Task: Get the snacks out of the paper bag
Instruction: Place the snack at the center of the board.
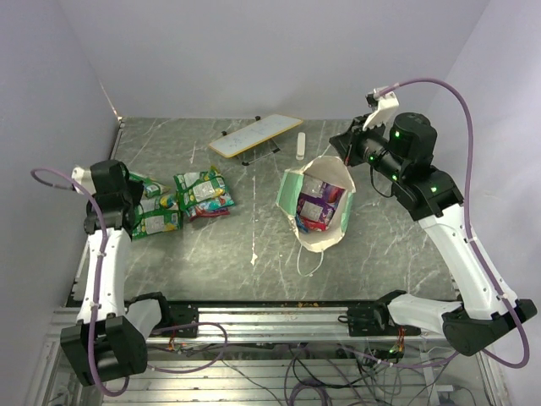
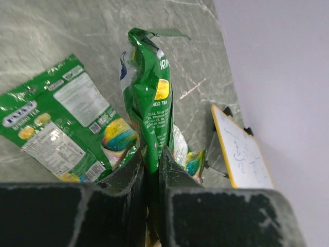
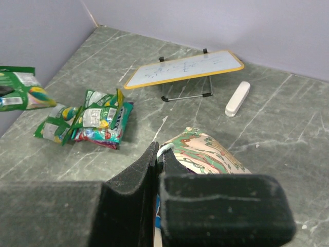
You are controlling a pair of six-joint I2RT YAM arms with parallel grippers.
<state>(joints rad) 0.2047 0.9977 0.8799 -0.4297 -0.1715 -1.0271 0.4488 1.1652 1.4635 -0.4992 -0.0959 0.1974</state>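
Left gripper (image 2: 152,153) pinches green packet (image 2: 149,98), its lower end hidden; right gripper (image 3: 157,150), pressed together, partly masks paper bag (image 3: 205,156).

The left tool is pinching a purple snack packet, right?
Not quite. The snack packet pinched in the left tool is green, not purple. The left wrist view shows it.

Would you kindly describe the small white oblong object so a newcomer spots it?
Find the yellow-edged white board at the far side of the table. Just right of it, beyond the paper bag, lies the white oblong object: plain, unprinted, unlike the packets.
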